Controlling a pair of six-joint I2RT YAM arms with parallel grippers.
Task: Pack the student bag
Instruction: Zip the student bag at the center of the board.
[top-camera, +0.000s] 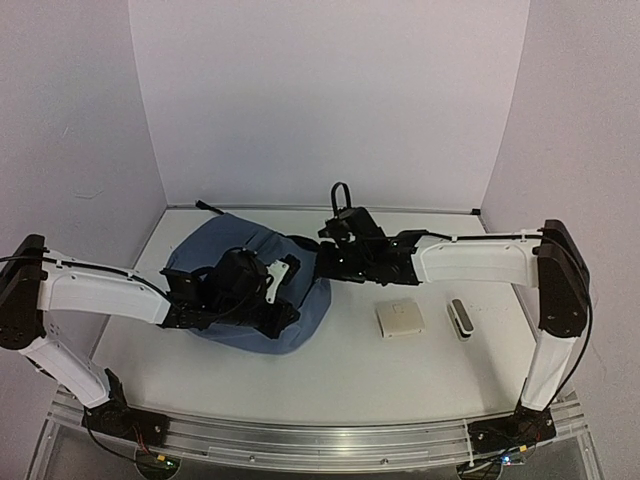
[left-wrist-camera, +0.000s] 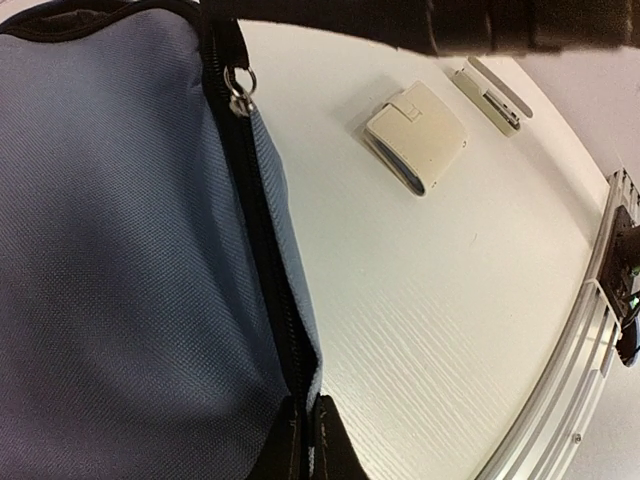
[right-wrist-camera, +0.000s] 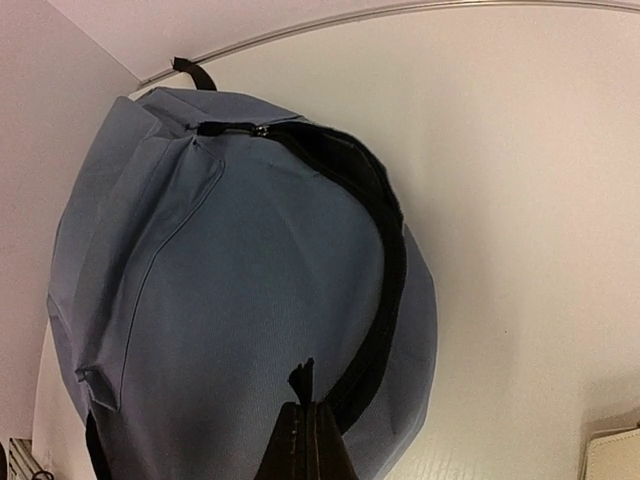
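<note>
The white desk (top-camera: 400, 370) carries a soft slate-blue fabric backpack (top-camera: 215, 255), which lies flat on the desk's left half. The left tool (left-wrist-camera: 310, 440) is clenched on the backpack's black zip edge, and the right tool (right-wrist-camera: 305, 435) pinches the zip's pull tab. A square cream snap-flap case (top-camera: 400, 319) and a slim silver-white stick (top-camera: 459, 318) lie to the right of the backpack, apart from it.

No text, label or number can be read anywhere.
</note>
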